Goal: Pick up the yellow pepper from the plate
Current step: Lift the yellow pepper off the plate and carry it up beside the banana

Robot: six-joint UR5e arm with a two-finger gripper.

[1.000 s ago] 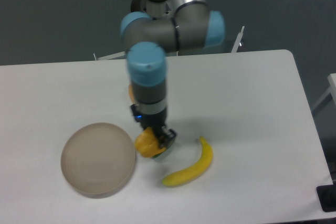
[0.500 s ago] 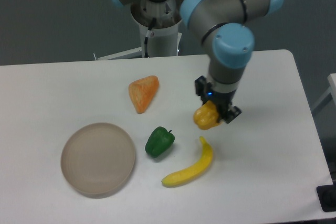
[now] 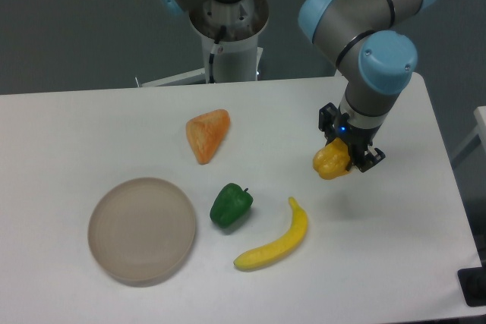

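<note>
Grey tubular arm (image 3: 357, 17) with light-blue joint caps, black gripper (image 3: 351, 149).

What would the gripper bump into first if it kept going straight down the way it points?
Probably just bare table. The gripper, shut on the yellow pepper, hangs right of the banana; depth is unclear.

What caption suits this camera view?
Gripper holding the yellow pepper above the table, far from the empty plate.

Bare tabletop (image 3: 395, 225) right of banana (image 3: 275, 242)
</note>
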